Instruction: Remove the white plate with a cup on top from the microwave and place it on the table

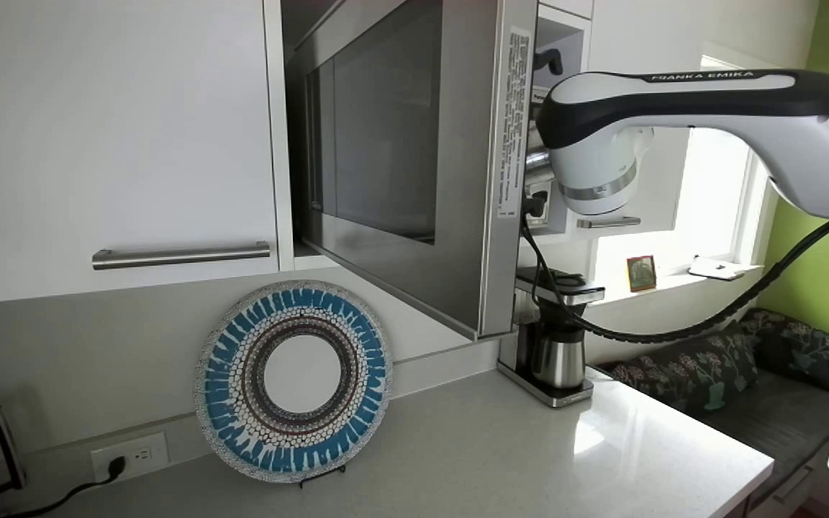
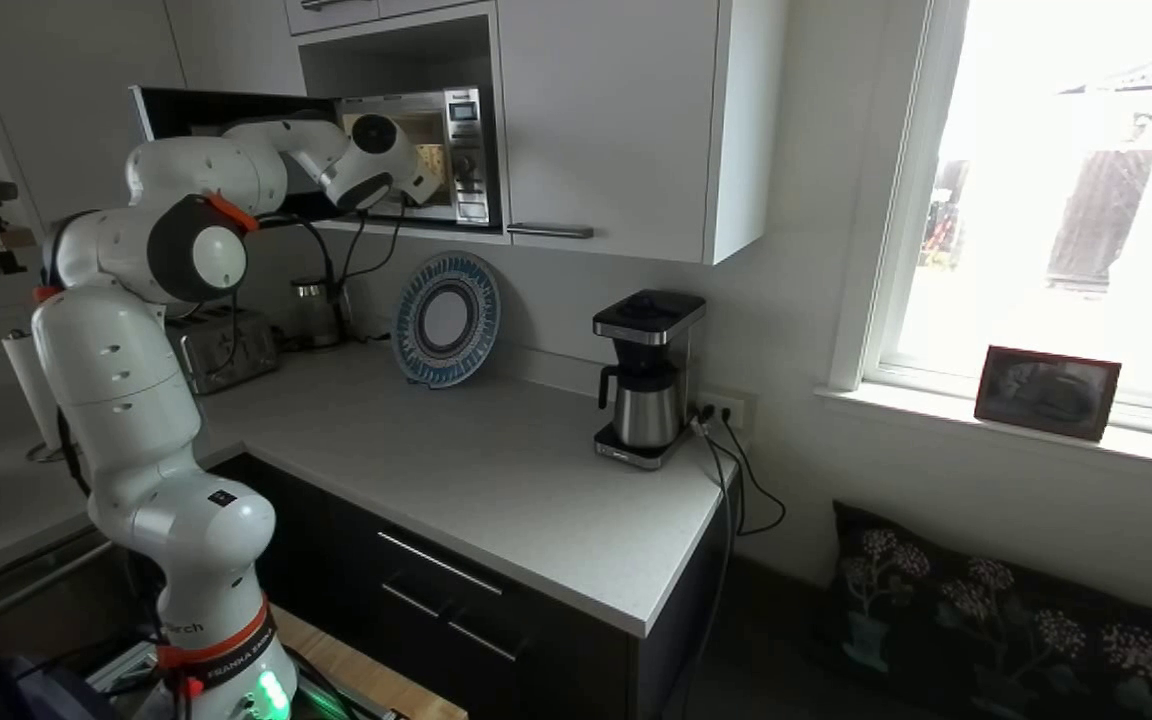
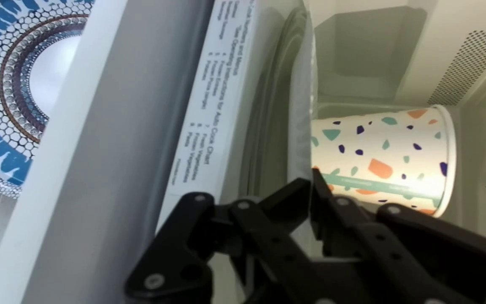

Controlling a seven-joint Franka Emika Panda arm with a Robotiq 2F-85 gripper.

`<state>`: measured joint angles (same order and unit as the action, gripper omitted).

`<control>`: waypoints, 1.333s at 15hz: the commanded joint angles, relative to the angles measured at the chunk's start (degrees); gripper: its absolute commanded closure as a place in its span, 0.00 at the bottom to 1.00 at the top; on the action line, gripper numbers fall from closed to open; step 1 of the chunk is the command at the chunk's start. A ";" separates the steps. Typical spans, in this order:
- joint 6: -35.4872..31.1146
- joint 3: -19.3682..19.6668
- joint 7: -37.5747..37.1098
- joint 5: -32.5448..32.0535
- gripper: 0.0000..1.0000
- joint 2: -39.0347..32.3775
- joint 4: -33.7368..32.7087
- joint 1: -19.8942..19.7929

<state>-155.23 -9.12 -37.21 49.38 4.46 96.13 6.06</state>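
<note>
The white plate [image 3: 301, 126] shows nearly edge-on in the wrist view, inside the microwave [image 2: 470, 160], whose door is open. My gripper [image 3: 311, 181] is shut on the plate's near rim, one finger on each face. A gap shows between the plate and the glass turntable [image 3: 268, 101]. The cup [image 3: 380, 156], cream-white with coloured specks, stands on the plate close beyond the fingertips. The gripper is hidden in both exterior views, behind the door and behind the arm's wrist. The grey-white table [image 2: 496, 480] lies below; it also shows in an exterior view [image 1: 458, 446].
The open microwave door [image 1: 386, 144] sticks out beside the arm. A large blue-patterned plate [image 1: 224, 410] stands upright against the wall below. A coffee maker [image 2: 648, 410] stands on the countertop's far side. A toaster [image 2: 226, 350] and a kettle [image 2: 316, 312] stand near the corner.
</note>
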 commanded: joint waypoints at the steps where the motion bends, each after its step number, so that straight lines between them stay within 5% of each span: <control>1: 0.44 0.72 -1.61 -1.77 0.99 -0.14 0.08 -0.03; 20: -1.59 0.05 -9.47 -4.10 0.99 11.04 13.47 -0.87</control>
<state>-156.28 -8.75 -44.29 46.93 12.28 105.62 5.57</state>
